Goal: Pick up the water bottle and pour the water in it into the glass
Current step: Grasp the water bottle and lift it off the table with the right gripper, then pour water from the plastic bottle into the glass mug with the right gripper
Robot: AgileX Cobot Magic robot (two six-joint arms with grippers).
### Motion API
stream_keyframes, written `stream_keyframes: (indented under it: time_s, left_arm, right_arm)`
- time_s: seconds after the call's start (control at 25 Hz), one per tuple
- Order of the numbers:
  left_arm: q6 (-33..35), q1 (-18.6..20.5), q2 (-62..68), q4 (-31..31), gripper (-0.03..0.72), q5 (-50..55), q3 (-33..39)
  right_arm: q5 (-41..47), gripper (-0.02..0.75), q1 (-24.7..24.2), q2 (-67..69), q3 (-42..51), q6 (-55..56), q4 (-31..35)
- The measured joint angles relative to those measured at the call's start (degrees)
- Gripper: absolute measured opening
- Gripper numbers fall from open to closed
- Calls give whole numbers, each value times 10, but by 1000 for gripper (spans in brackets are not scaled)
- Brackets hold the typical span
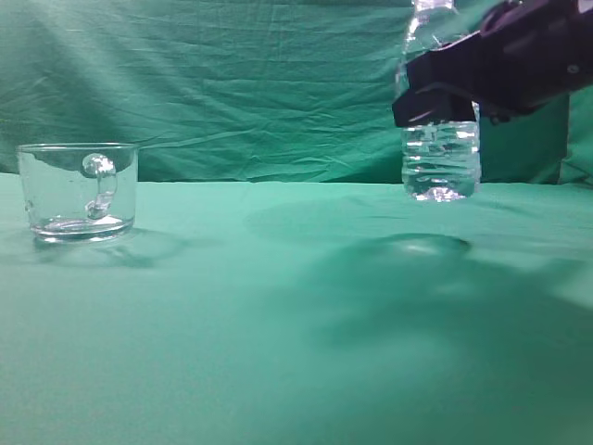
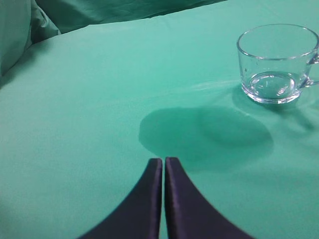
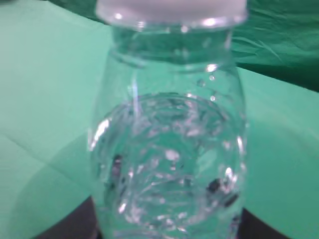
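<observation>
My right gripper [image 1: 435, 93] is shut on the water bottle [image 1: 441, 162] and holds it upright in the air, clear of the green cloth, at the upper right of the exterior view. The bottle fills the right wrist view [image 3: 169, 149], with clear water [image 3: 169, 179] in its lower part. The glass [image 1: 79, 191], a short clear mug with a looped handle, stands at the far left; it also shows in the left wrist view [image 2: 276, 62]. My left gripper [image 2: 163, 162] is shut and empty above the cloth, well short of the glass.
A green cloth [image 1: 278, 315] covers the table and a green backdrop [image 1: 232, 83] hangs behind. The bottle's shadow [image 1: 412, 248] lies on the cloth under it.
</observation>
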Motion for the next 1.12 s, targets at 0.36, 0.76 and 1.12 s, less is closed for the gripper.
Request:
stream_keyframes:
  time_s: [0.36, 0.76, 1.12]
  left_arm:
    - [0, 0, 0, 0, 0, 0, 0]
    - [0, 0, 0, 0, 0, 0, 0]
    - [0, 0, 0, 0, 0, 0, 0]
  right_arm:
    - [222, 290, 5, -59, -108, 30, -150]
    - [349, 290, 94, -39, -252, 40, -208]
    - [415, 290, 145, 49, -383, 40, -271]
